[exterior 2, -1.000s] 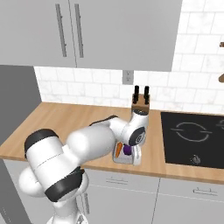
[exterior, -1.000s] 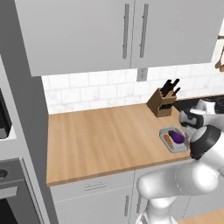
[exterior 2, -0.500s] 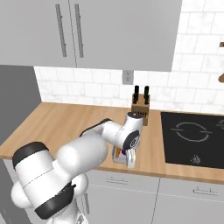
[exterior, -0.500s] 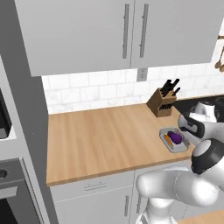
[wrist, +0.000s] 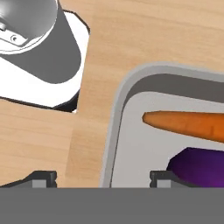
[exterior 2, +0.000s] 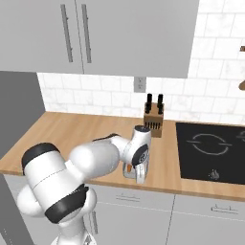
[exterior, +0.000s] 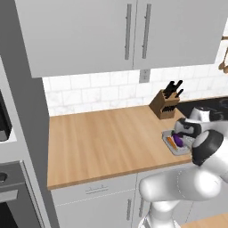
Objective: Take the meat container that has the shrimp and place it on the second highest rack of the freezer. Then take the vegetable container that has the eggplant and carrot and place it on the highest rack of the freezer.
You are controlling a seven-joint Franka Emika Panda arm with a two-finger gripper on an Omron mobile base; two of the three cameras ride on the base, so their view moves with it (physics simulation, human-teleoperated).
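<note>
Hand sits low over the grey veg tray, and we see little of it: just two dark fingertips at 6 o'clock in hand view, one over bare wood outside the rim, the other inside by the eggplant. Jaws straddle the tray's wall w/ a wide gap; can't tell if they touch it, so no firm hold visible.

Carrot lies w/ its long axis 9-to-3 in that view, tip toward 9, far end cut off at the frame edge. Eggplant is cropped too, at 5 o'clock, only a purple hump showing.

From left base view the tray rests on the counter near its front edge, partly masked by the wrist, at 5 o'clock from the knife block. In right base view the arm covers nearly all of it; a sliver of orange shows.
</note>
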